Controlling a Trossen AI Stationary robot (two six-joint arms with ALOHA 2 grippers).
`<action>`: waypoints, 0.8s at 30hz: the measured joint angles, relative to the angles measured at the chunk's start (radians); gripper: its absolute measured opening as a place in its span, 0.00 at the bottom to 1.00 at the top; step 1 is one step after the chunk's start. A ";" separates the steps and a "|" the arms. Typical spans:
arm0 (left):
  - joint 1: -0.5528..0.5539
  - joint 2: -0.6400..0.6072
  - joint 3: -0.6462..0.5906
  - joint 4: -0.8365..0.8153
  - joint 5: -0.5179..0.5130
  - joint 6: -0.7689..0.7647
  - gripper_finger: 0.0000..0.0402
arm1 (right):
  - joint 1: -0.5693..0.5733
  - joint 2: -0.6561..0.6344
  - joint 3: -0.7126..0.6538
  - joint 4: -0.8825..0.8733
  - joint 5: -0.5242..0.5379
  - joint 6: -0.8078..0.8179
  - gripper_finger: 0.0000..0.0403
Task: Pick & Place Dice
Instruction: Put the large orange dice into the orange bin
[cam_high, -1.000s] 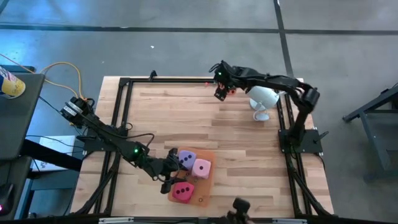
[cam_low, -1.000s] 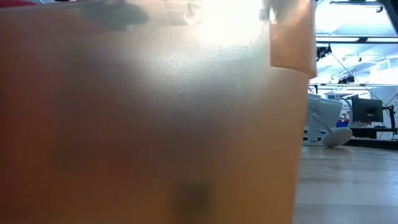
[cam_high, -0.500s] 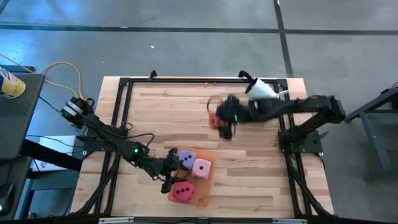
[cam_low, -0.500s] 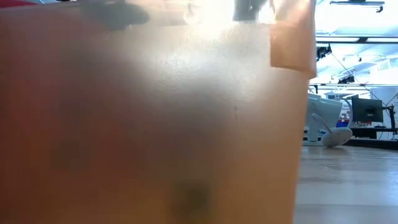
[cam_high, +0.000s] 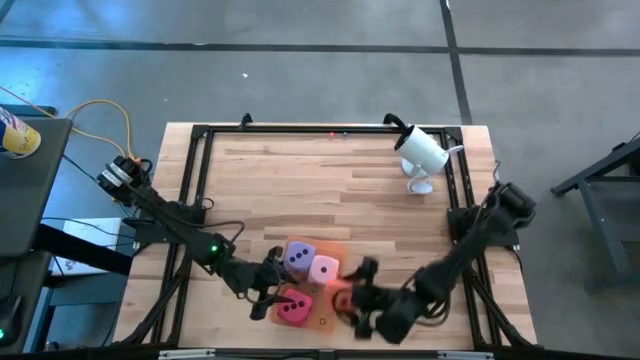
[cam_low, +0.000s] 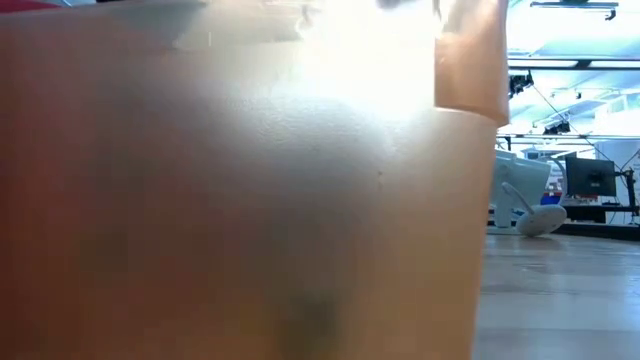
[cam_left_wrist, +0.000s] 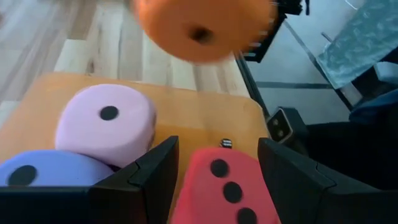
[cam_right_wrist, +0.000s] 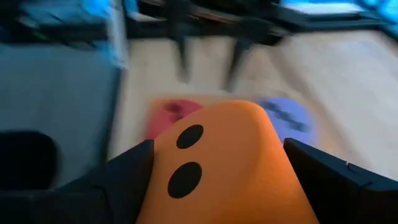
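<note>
Now | right pincer (cam_right_wrist: 217, 168) grips orange die (cam_right_wrist: 217, 162) | left pincer (cam_left_wrist: 217, 180) gapes empty | mat (cam_low: 240, 200) blocks low view

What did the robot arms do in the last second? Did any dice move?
The right pincer, carrying the orange die, swept from the table's far side by the white camera down to the near edge, beside the orange mat. The left pincer stayed around the red die; the pink die and purple die stayed on the mat.
</note>
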 joint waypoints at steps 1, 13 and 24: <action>-0.008 0.000 0.000 0.000 0.000 0.000 0.53 | 0.007 0.025 0.000 0.070 -0.010 -0.013 0.79; -0.104 0.000 0.000 0.004 0.001 0.000 0.53 | -0.008 0.209 0.000 0.444 0.002 -0.030 0.70; -0.173 0.000 0.000 0.009 -0.001 -0.012 0.53 | -0.006 0.242 0.000 0.433 0.001 0.168 0.59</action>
